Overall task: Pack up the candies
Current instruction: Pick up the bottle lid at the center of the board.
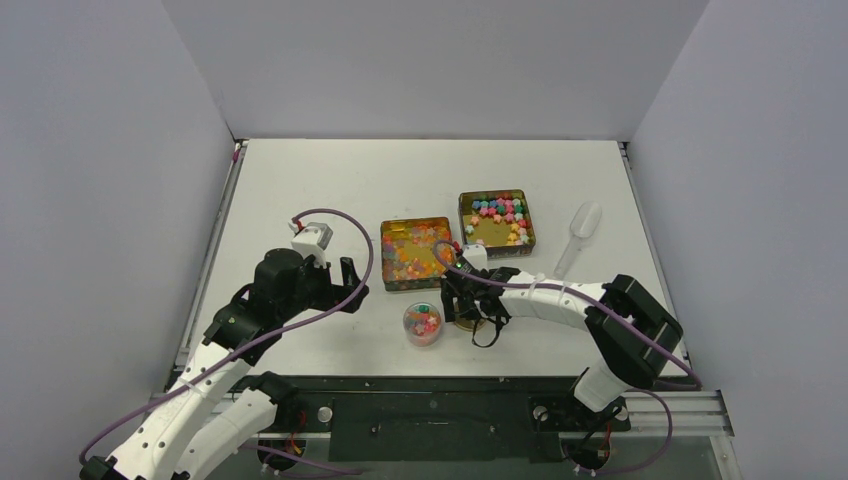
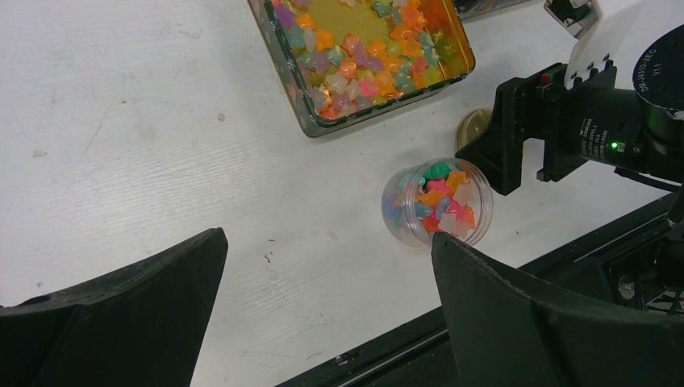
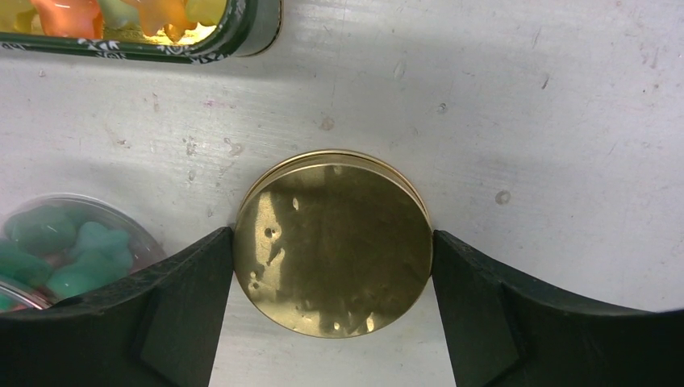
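Note:
Candies (image 1: 424, 321) fill a small clear round jar (image 1: 423, 337) near the table's front; the jar also shows in the left wrist view (image 2: 436, 201) and the right wrist view (image 3: 48, 242). More glossy candies (image 1: 412, 258) lie in a gold tin (image 1: 405, 226), and opaque ones (image 1: 503, 211) lie in a second tin (image 1: 488, 238). My right gripper (image 3: 332, 242) is low at the table just right of the jar, its fingers touching both sides of the flat gold lid (image 3: 332, 266). My left gripper (image 2: 329, 242) is open and empty, above the table left of the jar.
A white scoop (image 1: 582, 228) lies right of the far tin. The tin of glossy candies (image 2: 367, 56) stands just behind the jar. A black rail (image 1: 430, 400) runs along the table's near edge. Grey walls close in three sides.

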Robot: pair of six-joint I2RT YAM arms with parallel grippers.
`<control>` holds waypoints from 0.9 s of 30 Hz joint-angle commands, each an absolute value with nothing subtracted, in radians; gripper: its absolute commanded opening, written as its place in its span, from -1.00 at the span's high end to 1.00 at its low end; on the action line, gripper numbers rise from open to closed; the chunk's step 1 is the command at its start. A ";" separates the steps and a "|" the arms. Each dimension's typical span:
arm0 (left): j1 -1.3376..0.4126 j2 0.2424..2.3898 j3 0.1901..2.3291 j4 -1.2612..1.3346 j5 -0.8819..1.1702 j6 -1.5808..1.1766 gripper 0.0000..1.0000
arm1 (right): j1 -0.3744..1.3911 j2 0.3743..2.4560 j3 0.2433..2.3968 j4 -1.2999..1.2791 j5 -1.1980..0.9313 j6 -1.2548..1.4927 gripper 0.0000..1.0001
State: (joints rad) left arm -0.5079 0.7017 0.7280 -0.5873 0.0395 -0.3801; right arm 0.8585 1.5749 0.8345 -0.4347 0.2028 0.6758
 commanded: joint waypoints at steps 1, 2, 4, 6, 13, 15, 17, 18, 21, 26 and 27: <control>-0.511 0.701 0.735 -0.543 0.051 -0.369 -0.93 | 0.866 1.538 0.847 -0.506 0.237 0.674 -0.28; -0.511 0.700 0.735 -0.544 0.051 -0.370 -0.93 | 0.867 1.525 0.849 -0.511 0.243 0.674 -0.28; -0.511 0.700 0.735 -0.544 0.050 -0.369 -0.93 | 0.870 1.505 0.854 -0.531 0.257 0.671 -0.27; -0.511 0.702 0.735 -0.544 0.049 -0.369 -0.93 | 0.876 1.483 0.873 -0.561 0.271 0.664 -0.26; -0.511 0.703 0.736 -0.546 0.049 -0.370 -0.93 | 0.904 1.402 0.945 -0.672 0.305 0.646 -0.25; -0.511 0.702 0.736 -0.545 0.048 -0.370 -0.93 | 0.921 1.389 0.974 -0.703 0.310 0.641 -0.25; -0.511 0.700 0.736 -0.546 0.046 -0.370 -0.93 | 0.937 1.381 1.004 -0.731 0.312 0.638 -0.25; -0.511 0.700 0.736 -0.546 0.046 -0.370 -0.93 | 0.943 1.380 1.028 -0.749 0.313 0.635 -0.25; -0.510 0.698 0.736 -0.545 0.046 -0.370 -0.93 | 0.973 1.383 1.089 -0.780 0.315 0.630 -0.25; -0.510 0.691 0.736 -0.547 0.045 -0.371 -0.93 | 1.015 1.413 1.173 -0.815 0.299 0.621 -0.25; -0.511 0.688 0.736 -0.548 0.042 -0.371 -0.93 | 1.028 1.427 1.197 -0.819 0.298 0.619 -0.25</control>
State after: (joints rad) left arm -0.5079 0.7044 0.7280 -0.5873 0.0391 -0.3805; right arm 0.9924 1.4120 1.1069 -0.7784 0.2813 0.6365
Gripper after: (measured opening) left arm 0.964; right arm 0.782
